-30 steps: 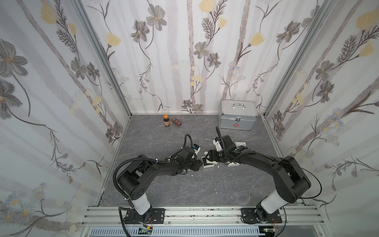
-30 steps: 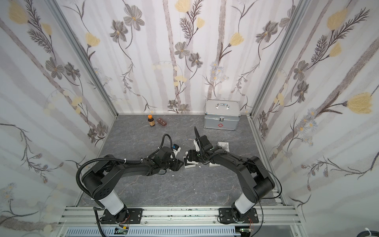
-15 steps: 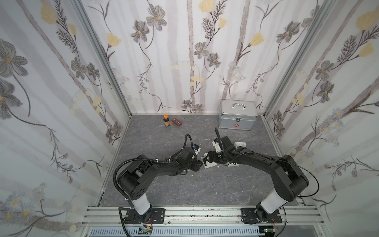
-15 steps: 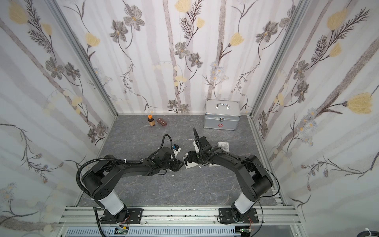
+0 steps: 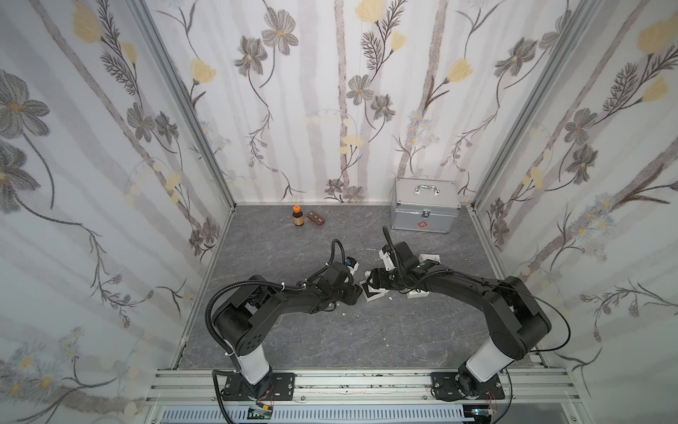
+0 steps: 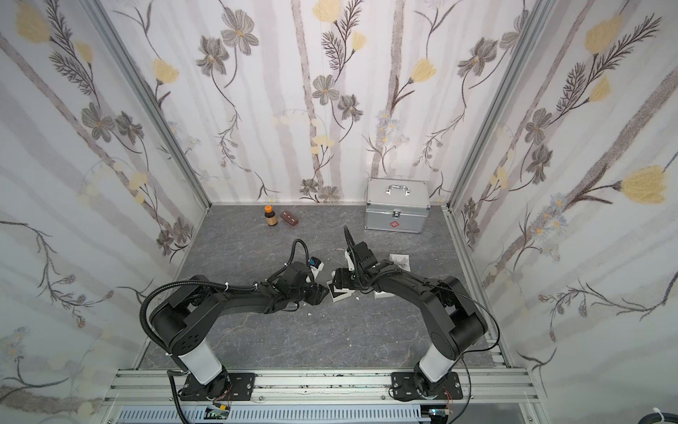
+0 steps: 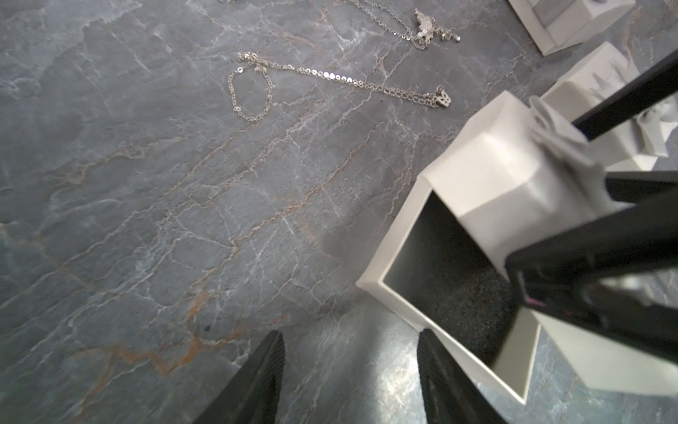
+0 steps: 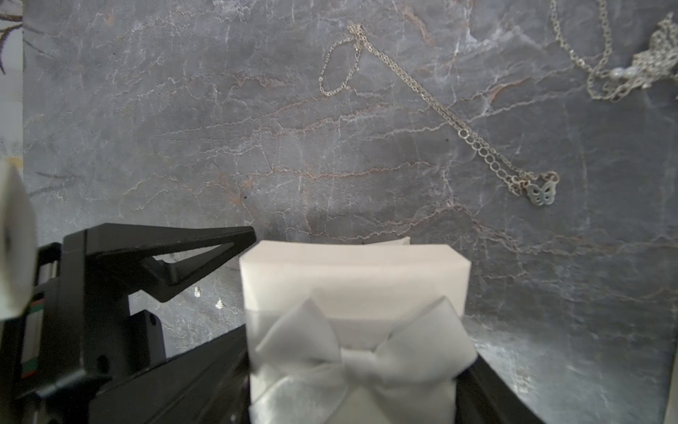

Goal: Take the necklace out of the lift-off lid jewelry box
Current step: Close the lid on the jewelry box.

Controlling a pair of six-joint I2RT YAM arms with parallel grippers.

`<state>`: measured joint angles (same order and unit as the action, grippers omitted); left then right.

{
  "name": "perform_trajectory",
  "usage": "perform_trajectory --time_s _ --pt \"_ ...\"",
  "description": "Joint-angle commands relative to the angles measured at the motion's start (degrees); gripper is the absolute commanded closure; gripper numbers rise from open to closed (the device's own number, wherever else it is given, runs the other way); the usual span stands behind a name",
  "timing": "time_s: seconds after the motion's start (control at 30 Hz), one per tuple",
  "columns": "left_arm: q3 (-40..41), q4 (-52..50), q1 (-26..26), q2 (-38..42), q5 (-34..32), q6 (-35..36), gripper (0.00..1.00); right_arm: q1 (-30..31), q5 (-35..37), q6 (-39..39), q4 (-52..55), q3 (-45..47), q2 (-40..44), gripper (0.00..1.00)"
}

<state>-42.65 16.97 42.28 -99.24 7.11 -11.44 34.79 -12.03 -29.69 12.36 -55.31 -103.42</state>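
The jewelry box base (image 7: 401, 310) is a small white box, open, lined with dark foam; it shows in both top views (image 5: 374, 295) (image 6: 342, 293). My right gripper (image 8: 356, 367) (image 5: 372, 279) is shut on its white lid (image 7: 491, 176) (image 8: 352, 271), held tilted over the base, bow (image 8: 363, 352) toward the wrist. No chain shows in the visible foam, and the lid hides the rest. A fine silvery necklace (image 7: 330, 77) (image 8: 440, 110) with a butterfly pendant lies on the floor. My left gripper (image 7: 350, 332) (image 5: 354, 293) is open, one finger against the base's outer wall.
A second silvery chain (image 7: 422, 25) (image 8: 623, 69) lies farther off. More small white boxes (image 7: 572, 22) (image 5: 414, 292) sit beside the right arm. At the back stand a silver case (image 5: 425, 209), an orange-capped bottle (image 5: 298, 216) and a small brown block (image 5: 316, 218).
My right gripper has shifted a little toward the left gripper, carrying the lid with it. The left arm has shifted slightly, its elbow a little to the right.
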Motion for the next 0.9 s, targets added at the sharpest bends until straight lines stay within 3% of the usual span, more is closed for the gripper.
perform_trajectory --time_s 0.0,0.87 --pt "-0.63 1.65 -0.01 -0.39 -1.17 -0.47 0.40 -0.12 0.68 1.73 0.69 -1.26 -0.59 0.29" --pt "-1.15 2.55 -0.02 -1.25 -0.66 -0.94 0.41 0.19 -1.59 2.64 2.05 -2.61 -2.49 0.27"
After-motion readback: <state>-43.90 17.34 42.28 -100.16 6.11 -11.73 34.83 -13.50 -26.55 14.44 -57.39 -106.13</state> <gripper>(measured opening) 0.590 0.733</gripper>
